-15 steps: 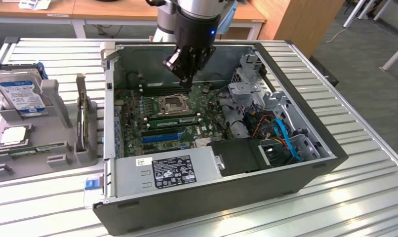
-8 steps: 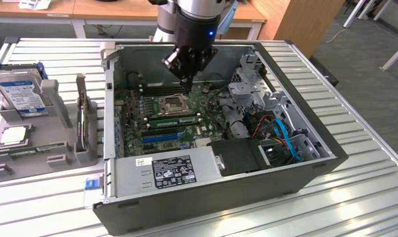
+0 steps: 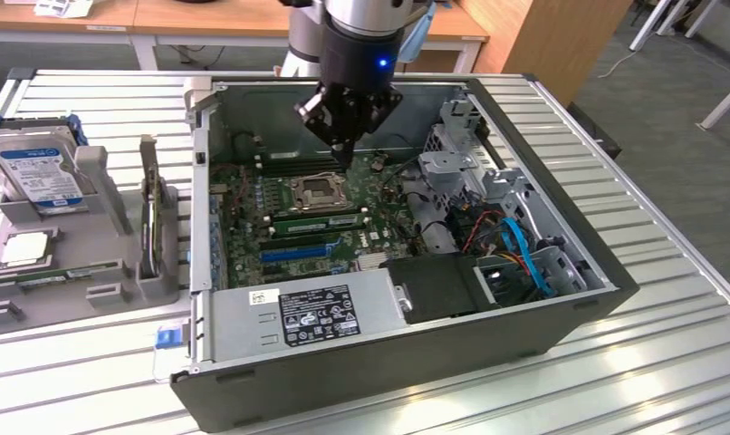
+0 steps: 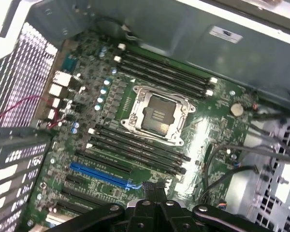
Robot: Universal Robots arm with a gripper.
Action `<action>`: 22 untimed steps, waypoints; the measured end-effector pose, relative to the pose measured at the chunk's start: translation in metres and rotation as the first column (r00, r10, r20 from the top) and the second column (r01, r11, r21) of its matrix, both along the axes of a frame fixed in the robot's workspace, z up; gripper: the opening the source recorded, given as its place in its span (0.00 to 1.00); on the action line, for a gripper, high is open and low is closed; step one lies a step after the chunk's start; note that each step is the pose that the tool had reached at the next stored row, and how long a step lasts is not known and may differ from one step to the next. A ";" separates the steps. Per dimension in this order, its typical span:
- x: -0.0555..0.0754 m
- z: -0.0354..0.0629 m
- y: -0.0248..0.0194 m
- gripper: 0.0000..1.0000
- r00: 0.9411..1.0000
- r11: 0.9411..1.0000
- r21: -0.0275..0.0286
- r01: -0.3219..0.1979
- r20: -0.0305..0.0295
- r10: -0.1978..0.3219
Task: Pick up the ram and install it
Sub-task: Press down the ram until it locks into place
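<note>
**Exterior view.** The open computer case (image 3: pixel 340 381) lies on a slatted metal table (image 3: pixel 679 344). The gripper (image 3: pixel 344 154) hangs inside it over the motherboard (image 3: pixel 250 195), just at 12 o'clock of the CPU socket (image 3: pixel 317 188). Its fingers are drawn together to a point, with nothing between them.

The ram (image 3: pixel 69 275) is well apart from it, at about 8 o'clock of the gripper and outside the case. It lies in a groove of the grey fixture (image 3: pixel 111 294) on the table. It is a thin green stick, and its long axis runs roughly from 9 o'clock to 3 o'clock across the picture, one end toward the case. The square silver processor chip (image 3: pixel 24 249) sits just at 10 o'clock of the ram. The hard drive (image 3: pixel 39 172) with its blue label stands further off at 12 o'clock. The grey power supply (image 3: pixel 311 313) fills the near corner of the case.

**Wrist view.** This view looks down between the closed fingers of the gripper (image 4: pixel 154 191) onto the board. It gives what the exterior view hides behind the arm. Here the CPU socket (image 4: pixel 158 115) has a bank of long black memory slots (image 4: pixel 164 72) on one side of it. A second bank of black slots (image 4: pixel 135 147) lies on the other side, between the socket and a blue expansion slot (image 4: pixel 99 175). All of these run parallel to one another.
</note>
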State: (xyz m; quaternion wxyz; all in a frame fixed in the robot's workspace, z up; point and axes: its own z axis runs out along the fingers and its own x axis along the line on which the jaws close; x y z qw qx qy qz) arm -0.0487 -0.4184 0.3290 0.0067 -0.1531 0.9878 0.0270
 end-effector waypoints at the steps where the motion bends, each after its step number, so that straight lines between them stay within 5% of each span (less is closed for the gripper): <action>1: 0.000 -0.0001 0.0000 0.10 1.000 1.000 0.000 0.016 0.000 -0.016; 7: 0.000 -0.0009 0.0000 0.10 0.994 0.994 0.000 0.109 0.000 -0.109; 14: -0.002 -0.0018 0.0000 0.10 0.979 0.979 0.000 0.202 0.000 -0.202; 18: -0.004 -0.0023 0.0000 0.10 0.971 0.971 0.000 0.239 0.000 -0.239; 22: -0.006 -0.0023 0.0000 0.10 0.970 0.970 0.000 0.245 0.000 -0.245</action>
